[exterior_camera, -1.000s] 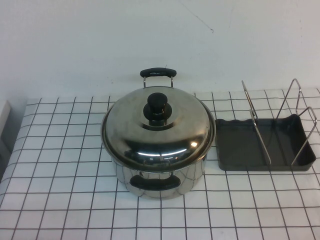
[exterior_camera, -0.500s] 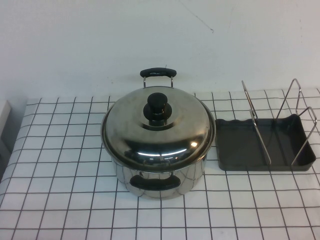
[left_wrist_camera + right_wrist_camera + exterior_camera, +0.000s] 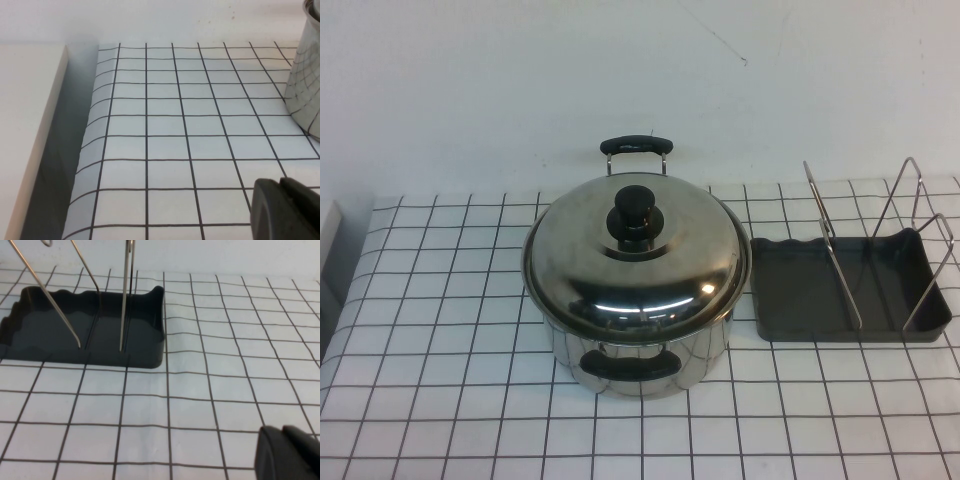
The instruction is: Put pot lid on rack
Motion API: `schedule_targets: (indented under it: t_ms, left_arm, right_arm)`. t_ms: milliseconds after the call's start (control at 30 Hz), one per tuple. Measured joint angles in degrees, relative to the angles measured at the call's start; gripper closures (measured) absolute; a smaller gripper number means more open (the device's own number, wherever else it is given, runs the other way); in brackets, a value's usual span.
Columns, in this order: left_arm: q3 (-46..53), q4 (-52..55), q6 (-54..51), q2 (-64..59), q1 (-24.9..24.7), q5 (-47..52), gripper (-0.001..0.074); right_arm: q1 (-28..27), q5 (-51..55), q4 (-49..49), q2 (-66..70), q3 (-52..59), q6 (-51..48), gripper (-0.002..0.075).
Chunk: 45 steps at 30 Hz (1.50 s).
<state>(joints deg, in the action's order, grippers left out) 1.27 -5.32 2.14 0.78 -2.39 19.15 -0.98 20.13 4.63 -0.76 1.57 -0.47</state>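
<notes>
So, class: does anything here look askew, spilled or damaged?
Nothing stands out. The pot lid sits squarely on the pot; the rack stands upright, empty, beside it.

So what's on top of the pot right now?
The lid sits on the pot, hiding its inside. The rack is beside it. Both grippers, left and right, are shut, away.

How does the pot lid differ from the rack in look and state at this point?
The pot lid is round, domed, shiny steel with a black knob; the rack is a dark rectangular tray with thin wire dividers. The lid sits closed on the pot; the rack stands bare to its right, holding nothing. Both rest untouched: left gripper and right gripper are shut, away from them.
</notes>
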Motion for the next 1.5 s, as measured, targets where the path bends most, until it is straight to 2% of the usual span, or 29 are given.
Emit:
schedule_targets:
  t_ms: [233, 500, 800, 1000, 1167, 1500]
  left_arm:
    - [0.1, 0.0, 0.0, 0.0, 0.0, -1.7, 0.0738]
    - [0.2, 0.0, 0.0, 0.0, 0.0, -8.1, 0.0738]
    - [0.3, 0.0, 0.0, 0.0, 0.0, -24.0, 0.0738]
    - [0.3, 0.0, 0.0, 0.0, 0.0, -36.5, 0.0738]
    - [0.3, 0.0, 0.0, 0.0, 0.0, -40.2, 0.0738]
    - [0.3, -0.8, 1.9, 0.0, 0.0, -45.3, 0.0738]
  right_arm:
    - [0.0, -1.5, 0.0, 0.0, 0.0, 0.0, 0.0729]
    - [0.0, -13.5, 0.0, 0.0, 0.0, 0.0, 0.0729]
    - [0.0, -36.4, 0.2, 0.0, 0.0, 0.0, 0.0729]
    - [0.0, -56.6, 0.2, 0.0, 0.0, 0.0, 0.0729]
    - [0.0, -67.9, 0.3, 0.0, 0.0, 0.0, 0.0729]
    - [0.0, -71.4, 0.8, 0.0, 0.0, 0.0, 0.0729]
